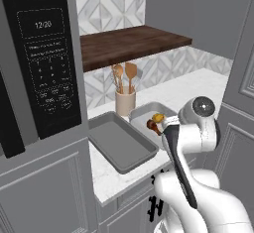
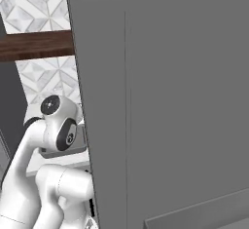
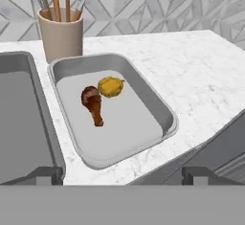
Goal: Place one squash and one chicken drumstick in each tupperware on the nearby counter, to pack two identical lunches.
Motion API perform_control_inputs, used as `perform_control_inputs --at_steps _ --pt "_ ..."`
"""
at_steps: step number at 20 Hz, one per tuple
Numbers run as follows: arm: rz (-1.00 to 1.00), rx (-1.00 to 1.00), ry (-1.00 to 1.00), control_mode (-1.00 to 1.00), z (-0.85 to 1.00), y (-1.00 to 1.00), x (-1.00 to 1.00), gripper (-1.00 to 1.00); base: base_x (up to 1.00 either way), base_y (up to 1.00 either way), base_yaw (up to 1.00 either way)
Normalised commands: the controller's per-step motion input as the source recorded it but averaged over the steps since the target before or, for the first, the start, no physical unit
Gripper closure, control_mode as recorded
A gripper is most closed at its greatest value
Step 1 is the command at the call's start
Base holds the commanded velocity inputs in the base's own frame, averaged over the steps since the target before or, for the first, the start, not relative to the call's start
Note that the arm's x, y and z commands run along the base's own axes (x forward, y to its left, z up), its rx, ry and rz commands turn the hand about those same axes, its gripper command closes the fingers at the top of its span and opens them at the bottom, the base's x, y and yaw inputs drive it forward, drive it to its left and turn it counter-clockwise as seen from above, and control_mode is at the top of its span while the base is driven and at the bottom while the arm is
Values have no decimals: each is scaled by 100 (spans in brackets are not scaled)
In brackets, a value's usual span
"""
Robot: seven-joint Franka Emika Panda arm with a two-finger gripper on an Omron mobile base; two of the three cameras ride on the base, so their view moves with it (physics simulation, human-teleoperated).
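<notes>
Two grey tupperware trays lie side by side on the white counter (image 3: 206,71). In the right tupperware (image 3: 127,130) an orange-brown chicken drumstick (image 3: 94,105) lies beside a yellow squash (image 3: 110,86), the two almost touching. The left tupperware (image 3: 19,118) has a bare floor where it shows. My gripper (image 3: 122,175) hangs open above the counter's front edge, in front of the right tupperware, with nothing between its fingers. From the left base, the left tupperware (image 1: 121,145) is empty, and the squash (image 1: 158,117) and drumstick (image 1: 152,125) peek out from behind my arm.
A beige crock (image 3: 60,35) of wooden utensils stands against the tiled wall behind the trays. A dark wooden shelf (image 1: 129,43) hangs above the counter. A black microwave (image 1: 42,58) is at the left. A tall grey cabinet panel (image 2: 165,106) rises close on the right.
</notes>
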Motion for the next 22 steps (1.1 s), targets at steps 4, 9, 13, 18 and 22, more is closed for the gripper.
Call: perform_control_inputs --at_steps 4,9,13,18,22 --pt "-22 6 0 -100 38 -27 -66 -100 0 0 0" --pt "-5 17 0 -100 15 -2 -63 -100 0 0 0" --pt "4 17 0 -100 -34 25 -46 -100 0 0 0" --pt "12 0 -3 -100 -46 80 -34 -100 0 0 0" --pt "16 -1 -12 -100 -25 76 -19 -100 0 0 0"
